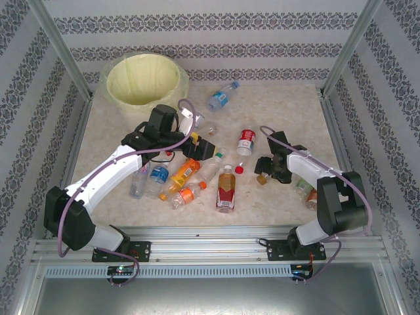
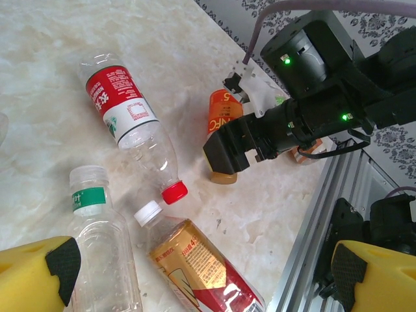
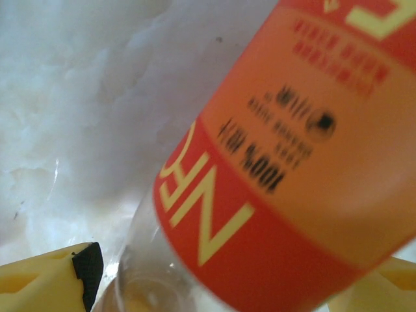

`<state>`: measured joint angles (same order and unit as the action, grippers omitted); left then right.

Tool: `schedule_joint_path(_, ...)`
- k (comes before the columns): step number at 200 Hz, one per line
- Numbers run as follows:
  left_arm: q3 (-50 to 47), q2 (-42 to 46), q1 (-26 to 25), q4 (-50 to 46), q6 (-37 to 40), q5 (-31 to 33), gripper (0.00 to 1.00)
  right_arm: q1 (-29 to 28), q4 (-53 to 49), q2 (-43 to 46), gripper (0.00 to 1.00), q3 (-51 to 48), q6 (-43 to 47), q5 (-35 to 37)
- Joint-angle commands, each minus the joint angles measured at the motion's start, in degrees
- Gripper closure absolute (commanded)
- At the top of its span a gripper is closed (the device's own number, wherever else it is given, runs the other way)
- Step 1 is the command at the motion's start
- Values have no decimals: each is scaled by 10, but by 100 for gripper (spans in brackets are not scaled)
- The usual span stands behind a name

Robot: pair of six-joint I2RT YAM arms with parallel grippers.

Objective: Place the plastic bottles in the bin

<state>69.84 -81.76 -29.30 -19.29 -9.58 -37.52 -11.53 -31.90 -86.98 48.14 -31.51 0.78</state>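
The bin [image 1: 143, 79], white with a pale yellow liner, stands at the back left. Plastic bottles lie scattered mid-table, several in a cluster [image 1: 184, 178]. My left gripper [image 1: 207, 147] hovers open above them; in its wrist view my left gripper [image 2: 201, 279] has a gold-and-red-labelled bottle [image 2: 201, 266] and a clear green-labelled one [image 2: 97, 227] below it. My right gripper [image 1: 270, 167] is down at the table, open, its jaws either side of an orange-labelled bottle [image 3: 279, 149], [image 2: 224, 114]. The left pad [image 3: 88, 273] stands a little off the bottle.
A blue-labelled bottle [image 1: 222, 97] lies near the back, a red-labelled one [image 1: 246, 140] mid-table, and more bottles [image 1: 305, 190] lie beside the right arm. Patterned walls and metal posts enclose the table. An aluminium rail [image 1: 210, 244] runs along the near edge.
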Motion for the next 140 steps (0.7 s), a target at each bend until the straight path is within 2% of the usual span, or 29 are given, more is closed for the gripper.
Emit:
schedule_joint_path(1, 10, -9, -7, -7, 18, -11, 0, -9, -21, -6, 14, 12, -41, 31)
schedule_joint_path(25, 37, 3, -7, -36, 12, -20, 0, -16, 0, 21, 16, -29, -41, 54)
schedule_joint_path(55, 18, 44, -7, 3, -10, -3, 0, -15, 1, 51, 17, -58, -37, 53)
schedule_joint_path(105, 63, 25, -7, -27, -18, -2, 0, -12, 45, 75, 25, -98, -30, 32)
schedule_joint_path(124, 69, 20, -7, -35, -15, -10, 0, -13, 44, 72, 31, -89, -12, 23)
schedule_joint_path(140, 72, 12, -7, -37, -17, -12, 0, -16, 41, 73, 32, -83, -2, 8)
